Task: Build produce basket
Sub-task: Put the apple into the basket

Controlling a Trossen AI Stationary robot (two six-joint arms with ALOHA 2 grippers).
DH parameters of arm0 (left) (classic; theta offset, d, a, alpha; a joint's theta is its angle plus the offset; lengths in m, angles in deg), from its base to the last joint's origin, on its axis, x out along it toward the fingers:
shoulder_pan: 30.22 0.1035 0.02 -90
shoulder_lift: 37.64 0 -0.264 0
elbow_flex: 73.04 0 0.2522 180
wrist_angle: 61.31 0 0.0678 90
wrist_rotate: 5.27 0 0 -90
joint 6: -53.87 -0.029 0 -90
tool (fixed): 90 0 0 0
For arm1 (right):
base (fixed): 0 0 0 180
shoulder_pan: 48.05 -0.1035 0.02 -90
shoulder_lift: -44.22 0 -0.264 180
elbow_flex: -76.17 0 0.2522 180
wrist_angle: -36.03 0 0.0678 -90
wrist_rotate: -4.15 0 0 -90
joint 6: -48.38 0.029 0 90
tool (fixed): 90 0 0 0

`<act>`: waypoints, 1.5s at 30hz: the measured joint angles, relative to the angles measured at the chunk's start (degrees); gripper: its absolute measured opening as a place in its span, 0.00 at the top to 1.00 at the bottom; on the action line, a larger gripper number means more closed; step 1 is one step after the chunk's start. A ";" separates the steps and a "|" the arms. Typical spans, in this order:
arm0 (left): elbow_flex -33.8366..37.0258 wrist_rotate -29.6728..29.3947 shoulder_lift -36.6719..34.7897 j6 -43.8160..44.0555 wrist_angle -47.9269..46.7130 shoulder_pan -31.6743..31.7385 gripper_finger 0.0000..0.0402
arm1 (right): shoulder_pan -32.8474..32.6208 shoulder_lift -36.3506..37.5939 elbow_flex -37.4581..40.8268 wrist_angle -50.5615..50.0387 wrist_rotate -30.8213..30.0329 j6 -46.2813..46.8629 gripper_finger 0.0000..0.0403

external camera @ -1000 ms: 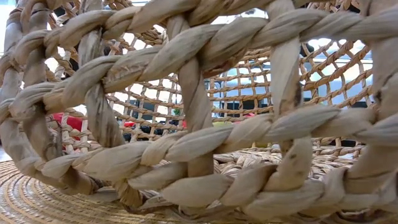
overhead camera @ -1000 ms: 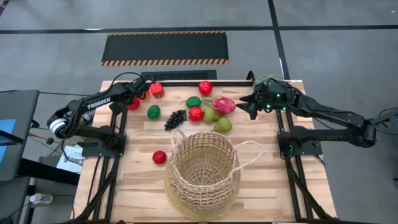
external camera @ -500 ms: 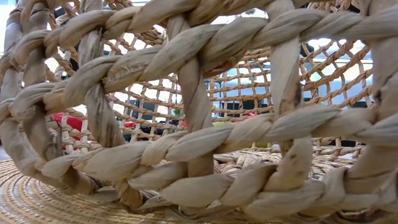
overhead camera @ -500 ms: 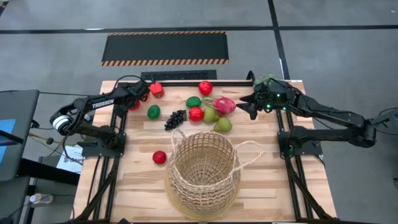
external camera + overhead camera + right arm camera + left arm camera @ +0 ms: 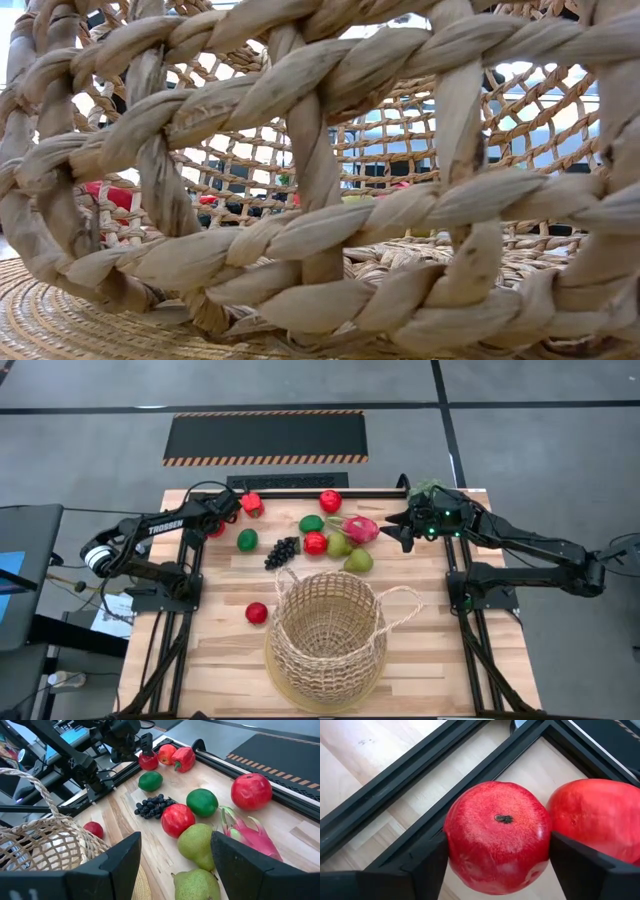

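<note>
Red fruit sits between the two fingers of your left pincer at the far left corner of the table. The fingers touch both its sides, so it looks gripped. Lift it straight up, slowly, because another red fruit sits right beside it and black rails run close by. Then carry it to the basket near the front. Your right pincer waits open above the pears.

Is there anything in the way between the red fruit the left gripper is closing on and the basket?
Nothing visible blocks a lifted carry. The left gripper brackets a red fruit at the table's far left; the basket stands open-topped, other fruit on the tabletop between.
</note>
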 joint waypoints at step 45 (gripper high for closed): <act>0.11 21.32 -32.56 -16.29 46.98 -28.38 0.34 | -0.03 0.00 0.00 0.01 -0.02 -1.40 0.35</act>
